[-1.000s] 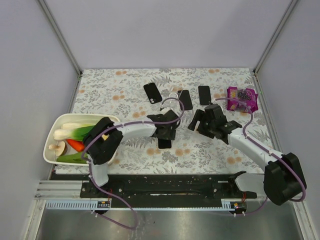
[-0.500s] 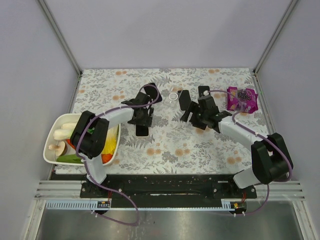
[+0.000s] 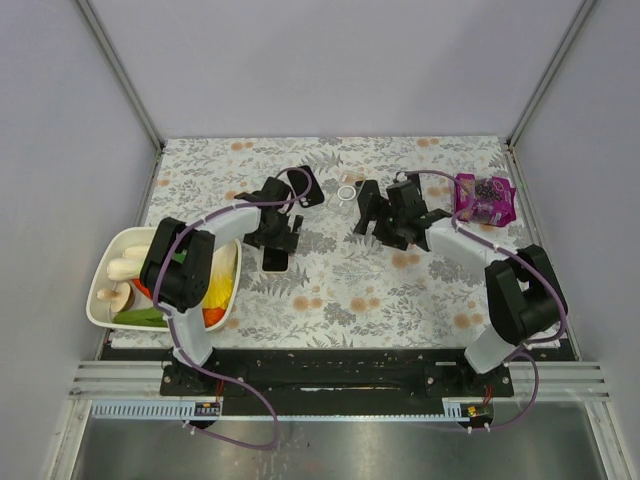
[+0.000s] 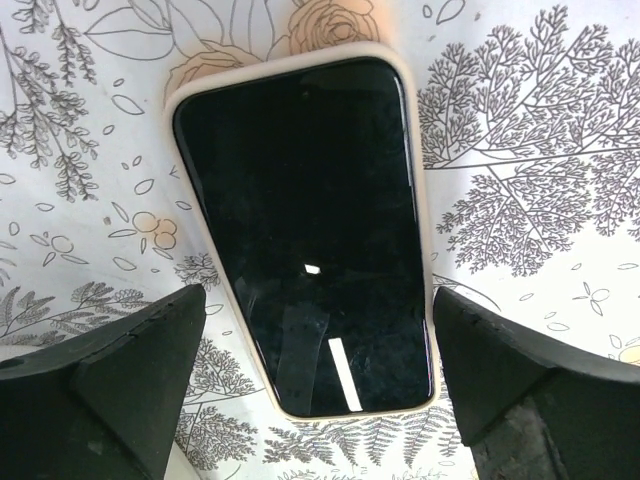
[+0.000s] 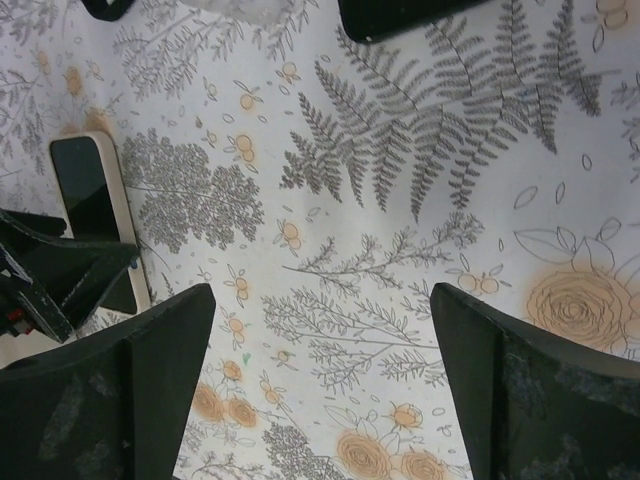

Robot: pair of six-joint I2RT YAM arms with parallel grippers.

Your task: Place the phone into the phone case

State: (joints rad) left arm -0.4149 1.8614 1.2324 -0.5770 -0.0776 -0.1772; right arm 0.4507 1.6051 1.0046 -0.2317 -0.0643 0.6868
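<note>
A phone with a dark screen (image 4: 310,230) lies flat on the floral table, framed all round by a cream case rim (image 4: 418,200). It also shows in the top view (image 3: 275,260) and in the right wrist view (image 5: 92,200). My left gripper (image 4: 318,385) (image 3: 274,242) is open, with one finger on each side of the phone's end and a gap on the left side only. My right gripper (image 5: 320,380) (image 3: 378,226) is open and empty over bare table, right of the phone.
A black phone-shaped slab (image 3: 308,187) lies at the back. A second slab (image 3: 368,197) (image 5: 400,15) lies just beyond my right gripper. A white ring (image 3: 347,192) lies between them, a purple snack bag (image 3: 485,198) is at the right, and a white bowl (image 3: 112,250) of vegetables is at the left.
My left gripper and the cream-cased phone have shifted left and toward the back. My right gripper has moved back and left, close to the black slab.
</note>
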